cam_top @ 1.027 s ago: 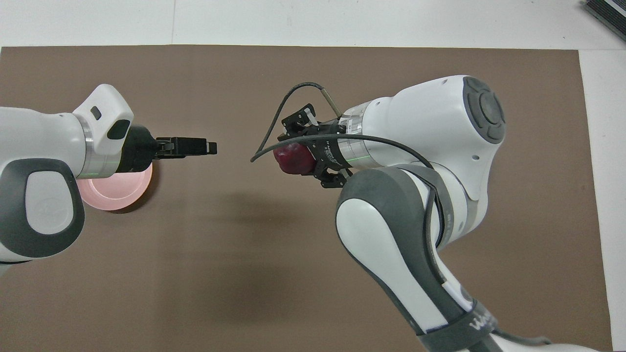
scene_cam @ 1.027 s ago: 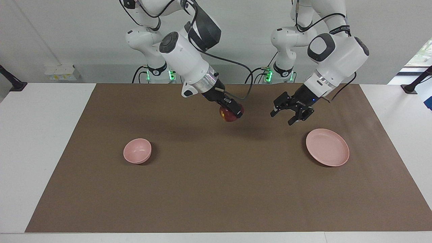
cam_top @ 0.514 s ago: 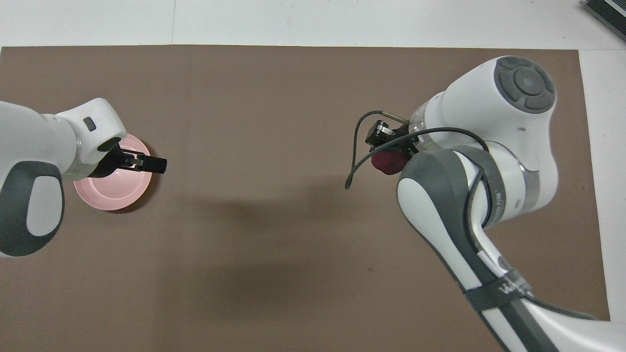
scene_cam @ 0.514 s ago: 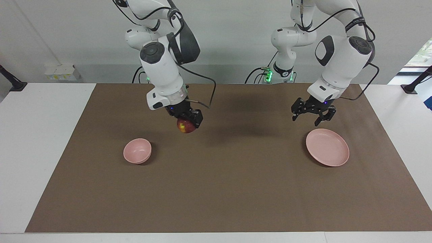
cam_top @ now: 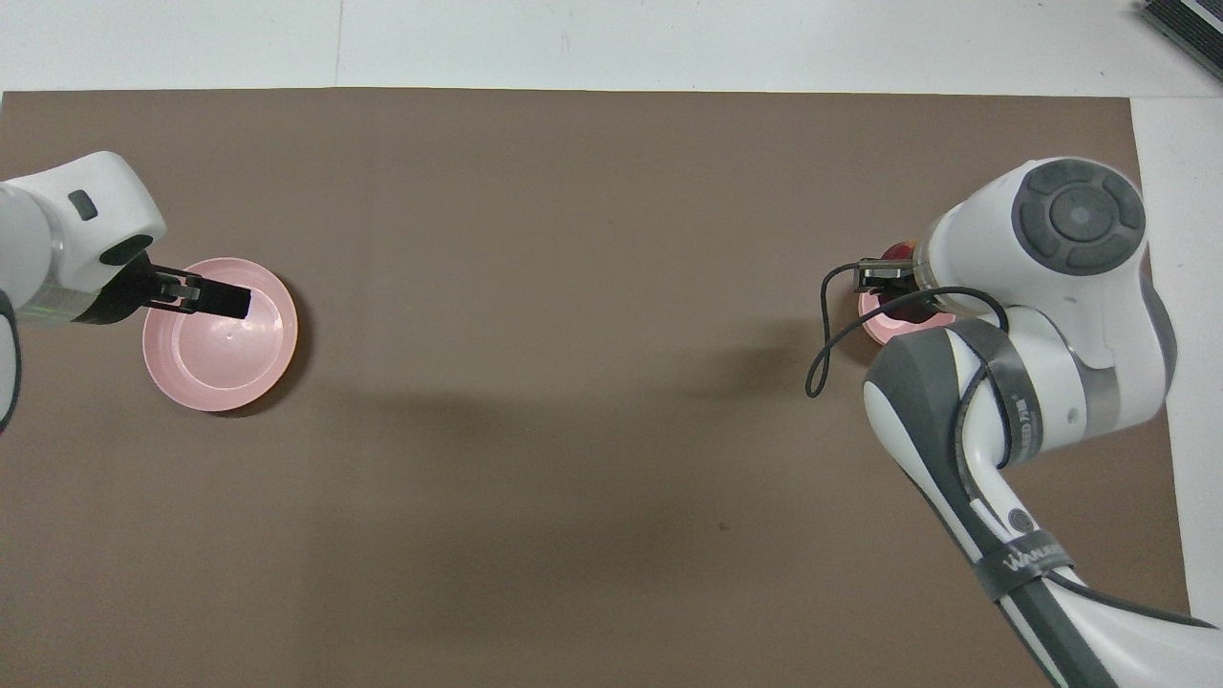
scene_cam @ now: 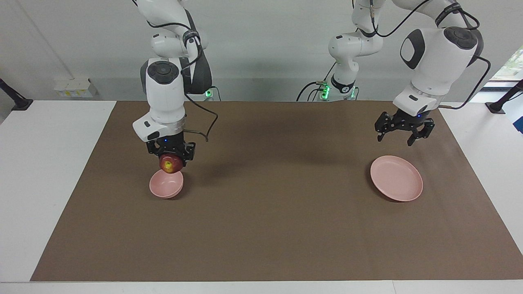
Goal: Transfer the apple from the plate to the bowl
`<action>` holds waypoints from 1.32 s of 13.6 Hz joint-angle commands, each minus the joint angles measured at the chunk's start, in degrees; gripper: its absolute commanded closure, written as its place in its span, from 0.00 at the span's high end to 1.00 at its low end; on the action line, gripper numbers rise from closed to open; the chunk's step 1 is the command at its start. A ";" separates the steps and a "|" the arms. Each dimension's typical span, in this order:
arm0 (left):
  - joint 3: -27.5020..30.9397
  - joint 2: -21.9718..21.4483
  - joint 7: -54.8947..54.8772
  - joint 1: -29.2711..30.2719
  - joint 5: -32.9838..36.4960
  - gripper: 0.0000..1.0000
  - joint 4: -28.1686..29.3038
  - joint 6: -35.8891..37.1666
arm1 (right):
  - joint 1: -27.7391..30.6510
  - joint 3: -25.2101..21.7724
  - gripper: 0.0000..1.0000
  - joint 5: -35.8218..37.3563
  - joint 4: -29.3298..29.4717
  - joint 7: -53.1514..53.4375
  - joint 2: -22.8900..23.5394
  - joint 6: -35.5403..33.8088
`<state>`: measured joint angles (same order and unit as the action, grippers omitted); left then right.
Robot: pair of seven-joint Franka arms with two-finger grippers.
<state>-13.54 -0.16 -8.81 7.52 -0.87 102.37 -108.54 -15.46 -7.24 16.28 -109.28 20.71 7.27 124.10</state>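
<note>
1. Over the bowl (scene_cam: 166,184), at the right arm's end of the table (scene_cam: 261,228), the apple (scene_cam: 170,164) hangs in the air, clamped in the right tool (scene_cam: 171,157); it is not resting in the bowl yet.
2. Its dark red skin looks smooth and firm, with a yellowish patch turned toward the facing camera. I judge it light, stiff and a little slippery, and likely to bruise if squeezed hard or dropped from a height.
3. The best hold is across its widest part, one finger on each side, as the right tool has it now from above.
4. The bowl is small and deep, its opening wider than the apple, so a release from just above the rim should land it inside; the bowl may well slide or tip if knocked.
5. In the overhead view the right arm hides most of the bowl (cam_top: 884,325) and apple (cam_top: 898,253).
6. The left tool (scene_cam: 402,132) hangs with its jaws wide apart and holds nothing, over the brown mat (scene_cam: 286,245) just beside the plate (scene_cam: 396,178); that arm waits.
7. The plate is bare and lies well apart from the bowl, toward the left arm's end of the table.
</note>
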 commanded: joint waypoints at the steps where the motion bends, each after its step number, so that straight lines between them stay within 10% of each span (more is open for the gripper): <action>1: -0.61 1.39 0.02 0.82 1.40 1.00 -3.58 3.07 | 5.08 0.83 0.00 4.29 -10.14 -3.12 -4.63 10.25; 15: -0.61 2.27 0.10 2.76 0.96 1.00 -6.74 3.07 | 5.44 1.09 0.01 -3.88 -10.77 -4.18 3.10 12.92; 18: -0.61 2.27 0.19 2.68 0.96 1.00 -7.35 3.25 | 6.32 1.09 0.25 -7.46 -10.16 -7.24 4.33 12.92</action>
<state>-13.46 1.03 -8.80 9.58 -0.65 97.37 -107.02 -10.38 -6.54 12.53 -120.36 17.53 10.74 135.84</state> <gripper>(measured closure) 0.000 0.242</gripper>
